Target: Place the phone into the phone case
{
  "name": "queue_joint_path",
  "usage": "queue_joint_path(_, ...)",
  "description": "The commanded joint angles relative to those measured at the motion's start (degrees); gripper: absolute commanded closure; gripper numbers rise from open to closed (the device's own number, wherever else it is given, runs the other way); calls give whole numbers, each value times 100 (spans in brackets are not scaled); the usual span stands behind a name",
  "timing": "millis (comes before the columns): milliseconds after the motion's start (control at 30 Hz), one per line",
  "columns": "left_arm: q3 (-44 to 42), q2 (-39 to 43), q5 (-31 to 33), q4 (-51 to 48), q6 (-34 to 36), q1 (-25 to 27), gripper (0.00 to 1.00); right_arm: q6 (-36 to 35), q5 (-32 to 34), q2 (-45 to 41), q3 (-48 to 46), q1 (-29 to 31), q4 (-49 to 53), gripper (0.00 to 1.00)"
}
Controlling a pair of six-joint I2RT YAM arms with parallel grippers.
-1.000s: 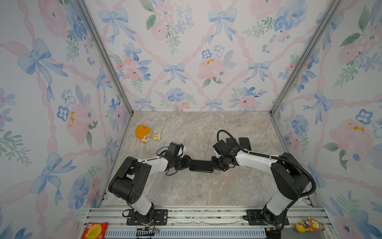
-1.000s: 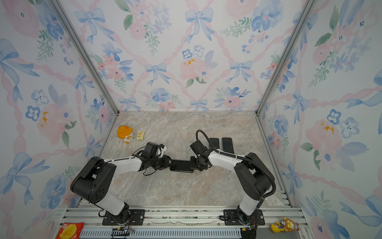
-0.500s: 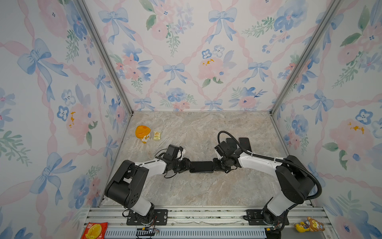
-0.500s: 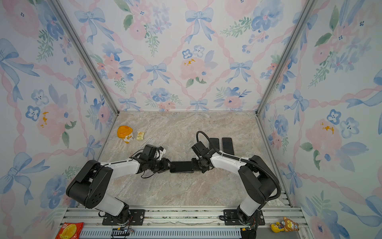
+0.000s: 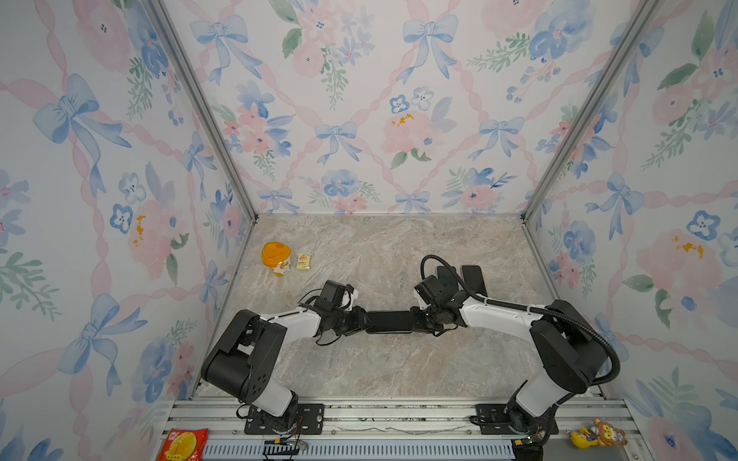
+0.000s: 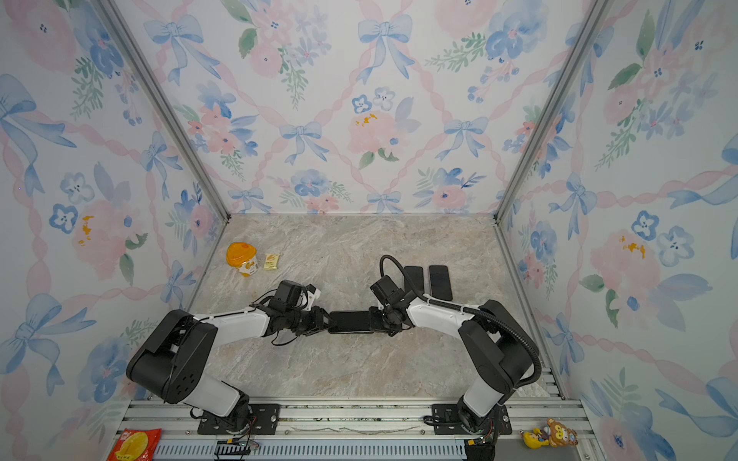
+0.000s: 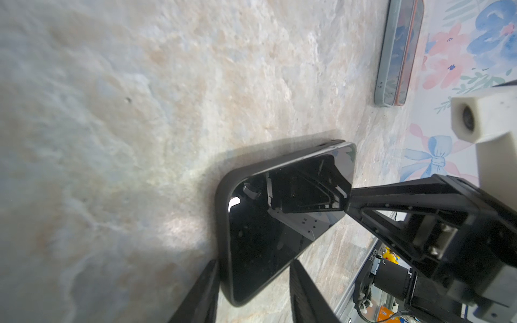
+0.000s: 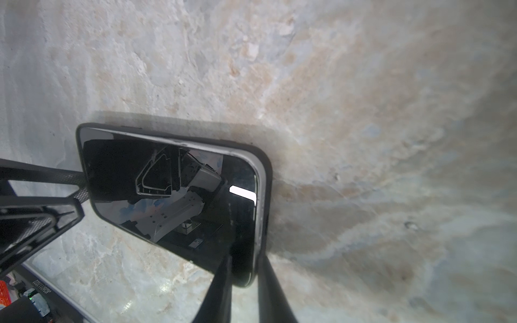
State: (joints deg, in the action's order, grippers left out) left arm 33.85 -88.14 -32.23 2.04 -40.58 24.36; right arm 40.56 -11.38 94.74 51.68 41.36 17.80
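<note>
At one short end of the phone case, the right tool is closed on a corner, with one finger on the screen of the black phone lying inside it. At the opposite end the left tool straddles another corner; whether it presses I cannot tell. Near the case, two spare phones lie on the bench; an orange-lidded cup stands well apart.

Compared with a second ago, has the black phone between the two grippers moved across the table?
Yes, slightly. The black phone's left end lies a little nearer to the bases of the arms than before.
</note>
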Motion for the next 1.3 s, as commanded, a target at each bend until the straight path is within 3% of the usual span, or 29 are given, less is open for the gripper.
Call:
queue_joint_path(0,-138,-61,-115,-197,17,25,57,114,-230,172,-194,91,-211,83)
queue_joint_path(600,-195,-174,-231,64,-83,54,58,115,-266,458,-231,393,-259,84)
queue_joint_path(1267,-168,-254,-258,138,-118,69,58,150,187,871,-203,714,-129,85)
